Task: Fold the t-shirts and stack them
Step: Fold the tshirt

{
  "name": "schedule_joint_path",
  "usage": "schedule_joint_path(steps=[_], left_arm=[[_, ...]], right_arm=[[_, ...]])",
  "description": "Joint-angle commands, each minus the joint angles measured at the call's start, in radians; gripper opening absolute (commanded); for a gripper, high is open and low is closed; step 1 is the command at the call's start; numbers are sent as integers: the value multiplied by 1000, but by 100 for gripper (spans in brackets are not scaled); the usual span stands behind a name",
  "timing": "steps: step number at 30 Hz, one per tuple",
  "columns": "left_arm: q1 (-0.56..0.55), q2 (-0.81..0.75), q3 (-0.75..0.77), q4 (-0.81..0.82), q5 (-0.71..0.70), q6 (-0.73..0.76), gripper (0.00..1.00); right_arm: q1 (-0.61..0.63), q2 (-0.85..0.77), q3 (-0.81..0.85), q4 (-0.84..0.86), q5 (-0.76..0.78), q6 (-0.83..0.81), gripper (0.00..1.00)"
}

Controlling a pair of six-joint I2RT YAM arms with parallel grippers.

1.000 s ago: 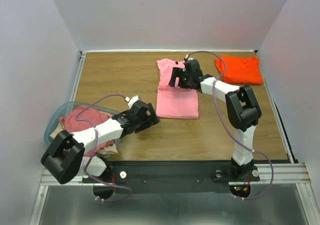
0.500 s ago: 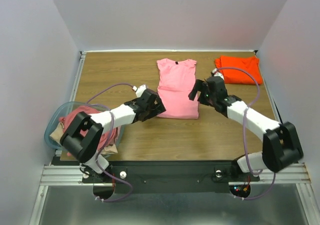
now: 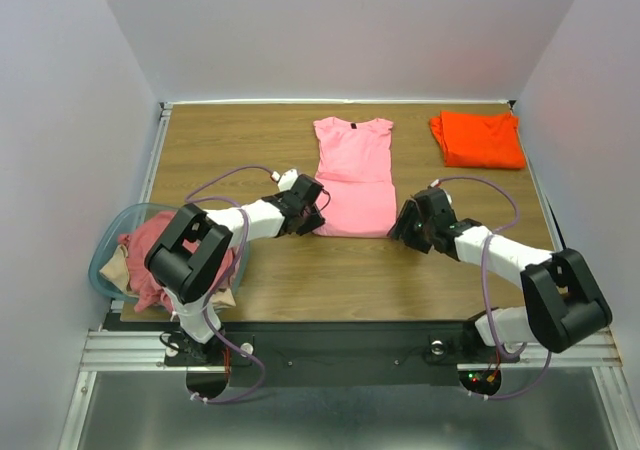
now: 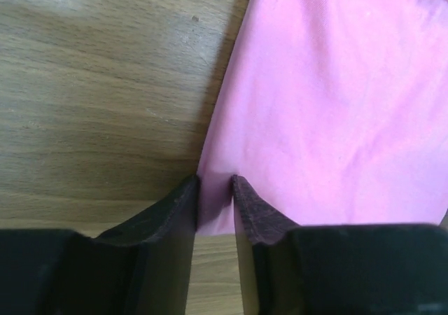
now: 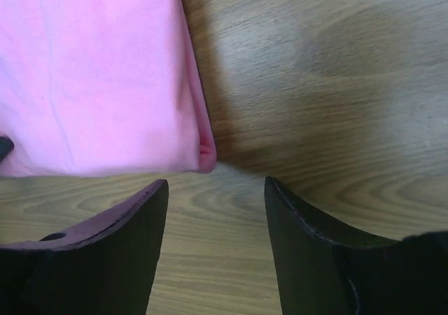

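From above, a clear bluish plastic tub [image 3: 103, 255] at the wooden table's [image 3: 230, 140] near left corner held crumpled dusty rose and tan t-shirts [image 3: 160, 238]. A folded bright orange t-shirt [image 3: 480, 138] lay at the far right corner, and a light pink fabric t-shirt [image 3: 353, 170] lay flat mid-table. Within the last second the left gripper [image 3: 312, 210] and right gripper [image 3: 400, 225] had swung down low to its near corners.

In the left wrist view, the left gripper's fingers [image 4: 175, 210] were pinched narrowly on the near left corner.

In the right wrist view, the right gripper's jaws stood apart and held nothing, with the near right corner just ahead.

A robotics lab cell: plain white walls [image 3: 340, 30] box in a wooden table [image 3: 250, 140], 2 arms [image 3: 255, 215] bolted to an aluminium rail [image 3: 120, 350].
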Motion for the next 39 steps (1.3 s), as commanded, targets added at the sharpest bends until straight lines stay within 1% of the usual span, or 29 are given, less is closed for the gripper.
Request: schedule_joint_path(steps=[1, 2, 3, 4, 6, 8, 11, 12, 13, 14, 15, 16, 17, 19, 20, 21, 22, 23, 24, 27, 30, 31, 32, 33, 34, 35, 36, 38, 39], left_arm=[[2, 16, -33, 4, 17, -16, 33], [2, 19, -37, 6, 19, -16, 33], [2, 21, -48, 9, 22, -19, 26], [2, 22, -51, 12, 22, -18, 22], [2, 27, -56, 18, 23, -18, 8], [1, 30, -56, 26, 32, -12, 0], [2, 21, -60, 39, 46, 7, 0], [1, 15, -69, 39, 49, 10, 0], [-1, 4, -77, 38, 55, 13, 0], [-7, -28, -86, 39, 61, 20, 0], [-13, -51, -117, 39, 60, 21, 0], [-24, -79, -138, 39, 58, 16, 0], [-54, -141, -161, 39, 43, -4, 0], [-94, -207, -224, 38, 37, -24, 0], [-117, -240, -243, 38, 26, -39, 0], [-160, -299, -257, 30, 25, -70, 0], [-178, -324, -278, 26, 31, -81, 0], [-197, -350, -283, 21, 29, -90, 0], [-223, -394, -284, -2, 28, -113, 0], [-240, -459, -263, -49, 22, -111, 0], [-240, -493, -200, -108, -35, -85, 0], [-238, -493, -151, -146, -78, -63, 0], [-235, -490, -122, -146, -99, -55, 0], [-231, -473, -59, -189, -115, -38, 0], [-213, -461, -28, -201, -127, -21, 0], [-200, -434, -2, -209, -144, 11, 0], [-183, -418, 40, -203, -141, 28, 0], [-142, -380, 76, -182, -115, 53, 0], [-92, -332, 99, -171, -92, 83, 0]], right_arm=[[-3, 54, -7, 141, -43, 22, 59], [-3, 67, -8, 150, -43, 23, 58], [-1, 94, -8, 155, -43, 26, 56], [-3, 105, -8, 155, -41, 25, 54], [-3, 125, -8, 190, -37, 19, 50], [-3, 151, -15, 211, -31, 12, 35], [-3, 171, -28, 257, -55, -12, 22], [-3, 171, -31, 260, -87, -20, 16], [-3, 162, -36, 257, -104, -26, 2], [-3, 119, -47, 254, -116, -32, 0], [-3, 78, -76, 244, -133, -35, 0], [-3, 33, -94, 197, -133, -40, 0], [-3, -73, -108, 167, -121, -37, 0], [-3, -180, -133, 68, -106, -34, 0], [-3, -243, -136, -25, -103, -35, 0], [-1, -292, -136, -73, -101, -37, 0], [-1, -388, -136, -147, -110, -37, 0], [-1, -430, -139, -172, -124, -35, 0], [-1, -505, -142, -193, -147, -28, 0], [-1, -571, -125, -243, -147, -23, 0], [-1, -569, -55, -264, -80, -34, 0], [-1, -532, -33, -266, -67, -38, 0], [-1, -507, -9, -266, -31, -40, 0], [-1, -483, 51, -266, 15, -40, 0], [-1, -451, 80, -266, 37, -40, 0], [-1, -397, 144, -266, 60, -38, 0], [-1, -362, 175, -264, 106, -38, 0], [-1, -312, 240, -264, 162, -44, 0], [-1, -259, 266, -264, 198, -44, 1]])
